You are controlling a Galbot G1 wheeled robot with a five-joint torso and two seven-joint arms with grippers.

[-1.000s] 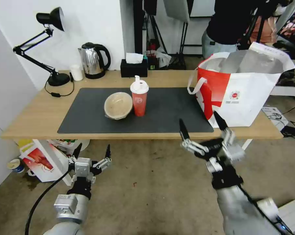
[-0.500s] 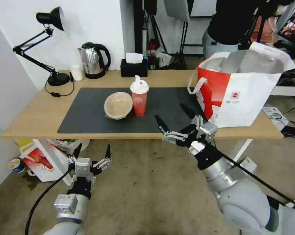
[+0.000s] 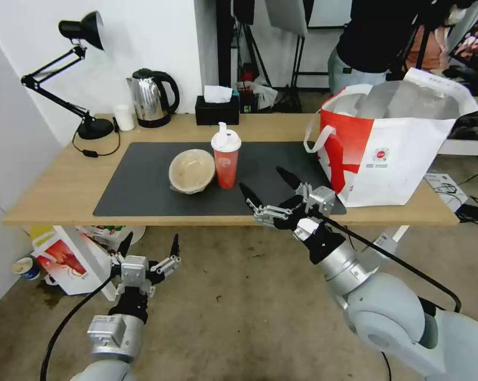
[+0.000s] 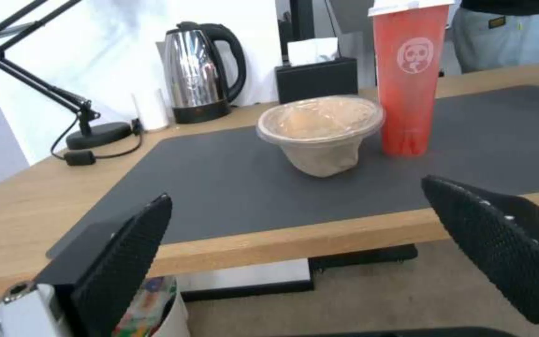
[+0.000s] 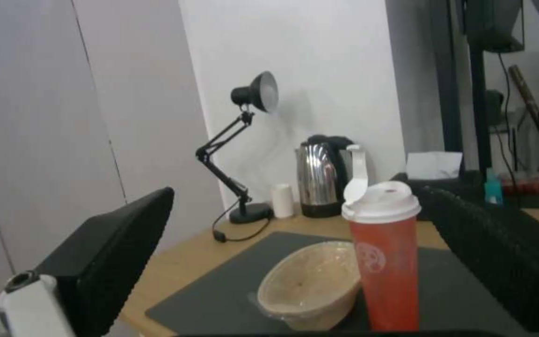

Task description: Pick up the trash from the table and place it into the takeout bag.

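Over the near edge of the surface (image 3: 64,196), the right gripper (image 3: 268,186) hovers with fingers spread, holding nothing.
Red drink cup (image 3: 226,162) and beige wrapped bowl (image 3: 191,170) touch on the dark mat (image 3: 138,185); the takeout bag (image 3: 392,140) stands at the right end; the left gripper (image 3: 149,244) hangs in front of the table, fingers spread.

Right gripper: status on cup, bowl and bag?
Right gripper open over mat's front edge, facing red cup. Left gripper open, parked in front of table. Cup, wrapped bowl untouched; takeout bag open.
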